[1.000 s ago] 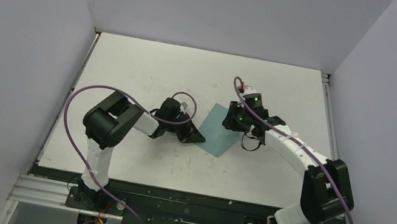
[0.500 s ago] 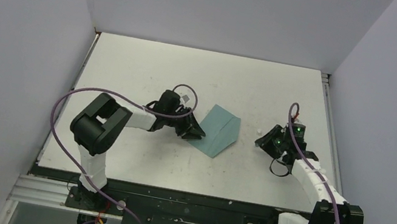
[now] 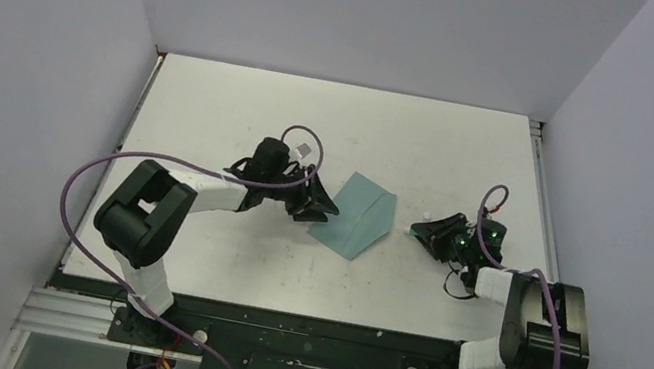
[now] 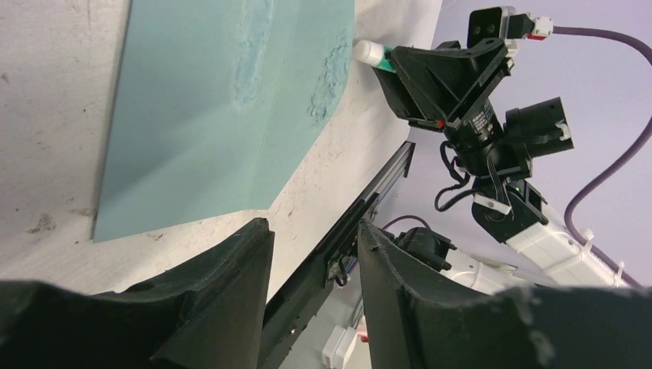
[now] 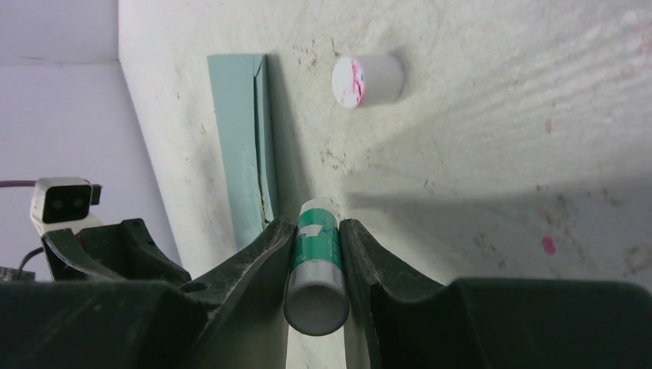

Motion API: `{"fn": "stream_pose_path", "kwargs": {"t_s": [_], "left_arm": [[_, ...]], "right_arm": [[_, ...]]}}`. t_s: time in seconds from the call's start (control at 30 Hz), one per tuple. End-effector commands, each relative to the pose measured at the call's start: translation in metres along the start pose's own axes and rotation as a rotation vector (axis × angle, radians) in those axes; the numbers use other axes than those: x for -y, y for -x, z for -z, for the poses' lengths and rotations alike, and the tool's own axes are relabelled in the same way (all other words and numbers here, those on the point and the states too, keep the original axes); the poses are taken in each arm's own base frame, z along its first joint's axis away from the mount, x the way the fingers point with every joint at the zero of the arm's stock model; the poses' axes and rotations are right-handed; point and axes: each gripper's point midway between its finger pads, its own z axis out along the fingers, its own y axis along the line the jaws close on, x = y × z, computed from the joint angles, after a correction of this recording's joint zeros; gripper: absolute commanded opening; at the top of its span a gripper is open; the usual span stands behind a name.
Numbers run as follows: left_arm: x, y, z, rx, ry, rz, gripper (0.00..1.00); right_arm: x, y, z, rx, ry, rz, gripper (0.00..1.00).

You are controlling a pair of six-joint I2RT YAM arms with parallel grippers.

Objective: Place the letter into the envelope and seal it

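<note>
The teal envelope (image 3: 356, 216) lies flat at mid-table, with a fold line near its right end. In the left wrist view the envelope (image 4: 207, 115) shows rough smeared patches by that fold. The letter does not show in any view. My left gripper (image 3: 323, 209) is raised above the envelope's left edge; its jaws (image 4: 311, 234) stand open with nothing between them. My right gripper (image 3: 420, 229) is to the right of the envelope, apart from it, and is shut on a white-and-green glue stick (image 5: 316, 265) that points toward the envelope (image 5: 242, 146).
A small white cap (image 5: 367, 80) with pink marks lies on the table beyond the right gripper. The table's black front rail (image 4: 361, 215) shows past the left fingers. Grey walls close in the table on three sides.
The right arm has pulled back from over the envelope to the right, the glue stick still in its grip. The left gripper has opened and come off the envelope's left edge.
</note>
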Motion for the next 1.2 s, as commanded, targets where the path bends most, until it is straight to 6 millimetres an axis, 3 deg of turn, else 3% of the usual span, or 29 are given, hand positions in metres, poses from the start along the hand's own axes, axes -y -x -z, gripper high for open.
{"fn": "stream_pose_path", "kwargs": {"t_s": [0.0, 0.3, 0.43, 0.53, 0.7, 0.8, 0.97, 1.07, 1.17], "left_arm": [[0.014, 0.003, 0.013, 0.011, -0.025, -0.066, 0.43], [0.009, 0.011, 0.011, 0.021, 0.017, -0.099, 0.46], [0.007, 0.018, 0.008, 0.024, 0.044, -0.127, 0.45], [0.007, 0.025, 0.003, 0.028, 0.055, -0.140, 0.42], [0.019, 0.036, -0.005, 0.031, 0.040, -0.150, 0.40], [0.021, 0.039, -0.010, 0.033, 0.045, -0.166, 0.32], [-0.001, 0.035, -0.022, 0.004, 0.110, -0.181, 0.10], [-0.014, 0.028, -0.031, -0.034, 0.139, -0.187, 0.04], [-0.027, 0.020, -0.040, -0.072, 0.166, -0.182, 0.00]], "right_arm": [[-0.026, 0.024, -0.010, 0.067, 0.160, -0.020, 0.25], [0.005, 0.021, -0.018, 0.055, 0.034, -0.073, 0.56], [0.018, 0.025, -0.005, 0.070, -0.100, -0.014, 0.74], [0.028, 0.033, 0.014, 0.106, -0.228, 0.038, 0.77], [0.038, 0.053, 0.054, 0.186, -0.399, 0.106, 0.77], [0.018, 0.053, 0.060, 0.172, -0.330, 0.181, 0.66], [-0.016, 0.011, 0.044, 0.055, -0.188, 0.253, 0.39], [-0.021, -0.018, 0.031, 0.025, -0.153, 0.241, 0.34], [-0.028, -0.033, 0.017, 0.018, -0.103, 0.213, 0.33]]}}
